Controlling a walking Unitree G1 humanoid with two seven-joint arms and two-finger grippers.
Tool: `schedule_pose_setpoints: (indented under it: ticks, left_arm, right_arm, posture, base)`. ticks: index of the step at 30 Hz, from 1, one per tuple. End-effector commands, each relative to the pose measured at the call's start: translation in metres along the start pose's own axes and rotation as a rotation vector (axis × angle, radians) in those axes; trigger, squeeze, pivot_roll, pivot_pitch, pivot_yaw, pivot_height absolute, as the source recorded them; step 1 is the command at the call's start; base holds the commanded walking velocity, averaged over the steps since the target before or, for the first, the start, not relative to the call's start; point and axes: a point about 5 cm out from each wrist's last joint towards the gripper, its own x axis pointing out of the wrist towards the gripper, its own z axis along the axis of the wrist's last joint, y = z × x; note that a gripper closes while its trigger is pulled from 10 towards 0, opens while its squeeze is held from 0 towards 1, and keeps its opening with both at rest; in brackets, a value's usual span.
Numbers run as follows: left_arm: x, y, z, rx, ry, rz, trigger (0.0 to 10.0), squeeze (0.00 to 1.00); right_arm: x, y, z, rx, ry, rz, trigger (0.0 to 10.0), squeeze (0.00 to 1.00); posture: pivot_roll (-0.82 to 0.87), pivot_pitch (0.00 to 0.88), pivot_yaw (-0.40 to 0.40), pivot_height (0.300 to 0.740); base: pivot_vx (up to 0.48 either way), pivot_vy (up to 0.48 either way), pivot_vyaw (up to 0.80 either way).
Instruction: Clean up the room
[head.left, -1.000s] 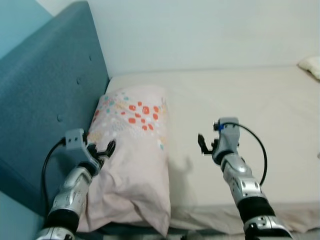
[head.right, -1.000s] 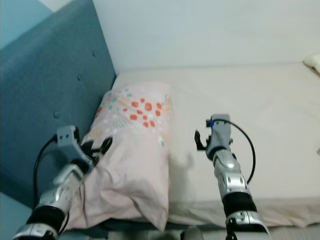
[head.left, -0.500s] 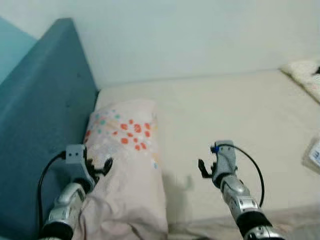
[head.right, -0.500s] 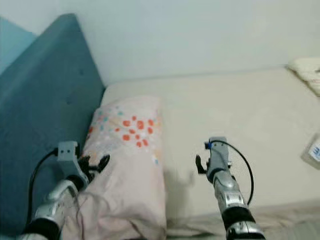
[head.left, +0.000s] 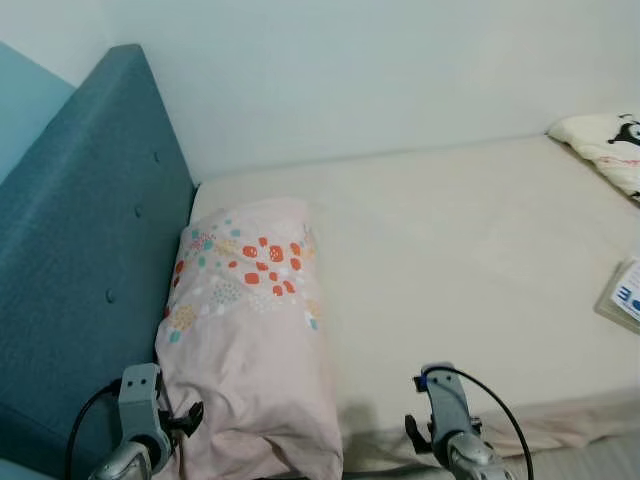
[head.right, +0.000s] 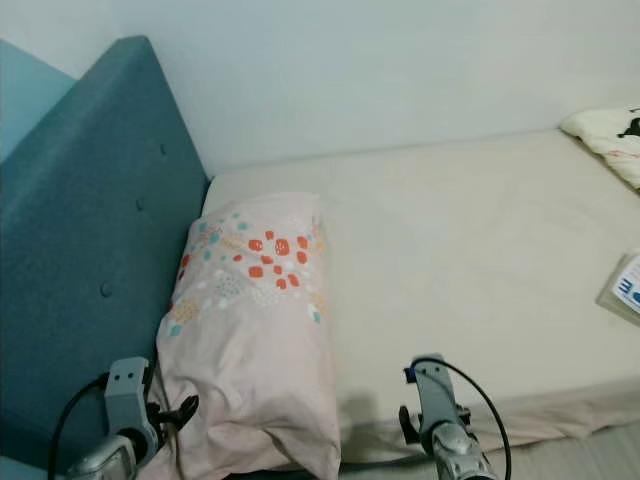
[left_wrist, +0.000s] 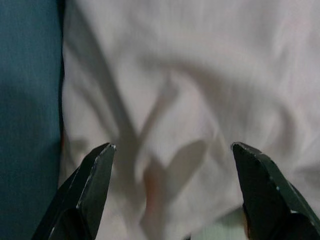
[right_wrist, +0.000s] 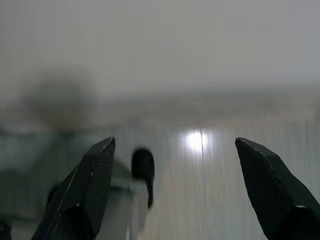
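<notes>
A pale pink pillow with orange and teal spots lies on the cream bed against the blue headboard. My left gripper is low at the pillow's near left corner, open and holding nothing. In the left wrist view its fingers stand wide apart before the wrinkled pillow cloth. My right gripper hangs low at the bed's near edge, open, with its fingers spread over a blurred surface.
A white patterned cushion lies at the bed's far right corner. A booklet with blue print rests on the bed's right edge. A plain wall runs behind the bed. The near mattress edge drops to the floor.
The camera has pulled back, so more of the bed shows. Both arms have dropped lower in the picture. The left gripper has come off the pillow's side to its near corner.
</notes>
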Motion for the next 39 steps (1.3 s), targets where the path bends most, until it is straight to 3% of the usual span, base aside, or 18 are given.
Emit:
schedule_pose_setpoints:
  ticks: [1,4,5,8,10,13,19,39]
  left_arm:
    - [-0.009,0.011,-0.022,-0.029,0.099,0.074,10.0,0.0]
    - [-0.014,0.015,-0.038,-0.066,0.173,0.126,10.0,0.0]
    - [-0.014,0.015,-0.038,-0.066,0.173,0.126,10.0,0.0]
    - [-0.023,0.019,-0.057,-0.111,0.257,0.195,10.0,0.0]
    - [-0.023,0.019,-0.057,-0.111,0.257,0.195,10.0,0.0]
    - [-0.024,0.016,-0.062,-0.103,0.279,0.188,10.0,0.0]
    - [-0.025,0.012,-0.067,-0.08,0.304,0.175,10.0,0.0]
    - [-0.025,0.008,-0.07,-0.084,0.32,0.161,10.0,0.0]
  right_arm:
    - [-0.003,0.007,-0.022,0.042,0.07,0.016,10.0,0.0]
    - [-0.007,0.01,-0.039,0.128,0.122,0.021,10.0,0.0]
    - [-0.007,0.01,-0.039,0.128,0.122,0.021,10.0,0.0]
    - [-0.017,0.017,-0.071,0.13,0.221,0.038,10.0,0.0]
    - [-0.017,0.017,-0.071,0.13,0.221,0.038,10.0,0.0]
    - [-0.024,0.02,-0.092,0.102,0.289,0.036,10.0,0.0]
    - [-0.027,0.021,-0.099,0.051,0.313,0.041,10.0,0.0]
    - [-0.031,0.009,-0.107,0.038,0.327,0.035,10.0,0.0]
  posture:
    - [-0.04,0.086,0.036,0.74]
    - [-0.05,0.083,0.036,0.74]
    - [-0.05,0.083,0.036,0.74]
    - [-0.06,0.069,0.039,0.74]
    - [-0.06,0.069,0.039,0.74]
    - [-0.05,0.068,0.032,0.74]
    - [-0.05,0.065,0.035,0.74]
    - [-0.06,0.07,0.025,0.74]
  base:
    - [0.0,0.0,0.0]
    - [0.0,0.0,0.0]
    - [0.0,0.0,0.0]
    - [0.0,-0.087,0.0]
    - [0.0,-0.262,0.0]
    - [0.0,-0.289,0.0]
    - [0.0,-0.347,0.0]
    - [0.0,-0.464,0.0]
